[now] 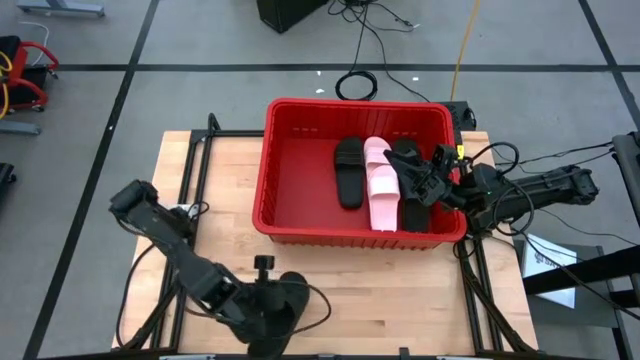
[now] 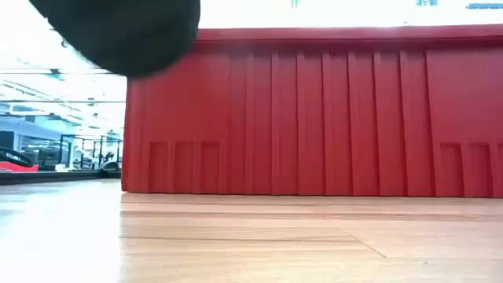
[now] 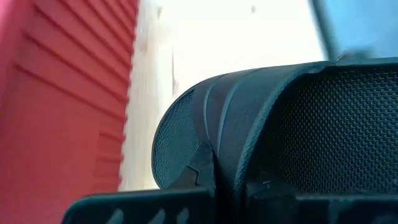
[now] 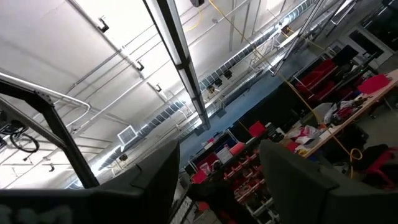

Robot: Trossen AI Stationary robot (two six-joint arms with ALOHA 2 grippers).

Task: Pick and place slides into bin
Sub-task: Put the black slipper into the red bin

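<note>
**Left fingers clamped on a black slide at the table's front; five slides in the bin**

You have the left gripper [image 1: 285, 300] down near the front edge of the table [image 1: 400, 300], in front of the bin [image 1: 300, 160]. Its fingers are drawn together on a black slide [image 3: 249, 118]; your left wrist view is filled with that slide's ribbed strap and textured surface, right up against the camera, with the bin's red ribbed wall just beside it. From above, the held slide merges with the dark gripper, so you cannot make out its outline there. In the low view a dark rounded shape [image 2: 118, 31] hangs above the wood at the upper left, in front of the bin wall; you cannot tell whether it is the slide or part of the arm.

Your right gripper [image 1: 432, 175] sits over the bin's right side, above the slides. Its fingers [image 4: 155, 180] stand partway apart with nothing between them, and the right wrist camera looks up at the ceiling and shelving across the room.

Inside the bin you see five slides lying in three columns: a black one [image 1: 348, 172], two overlapping pink ones [image 1: 380, 185] touching its right, and two more overlapping black ones [image 1: 410, 205] partly under the right gripper.
</note>
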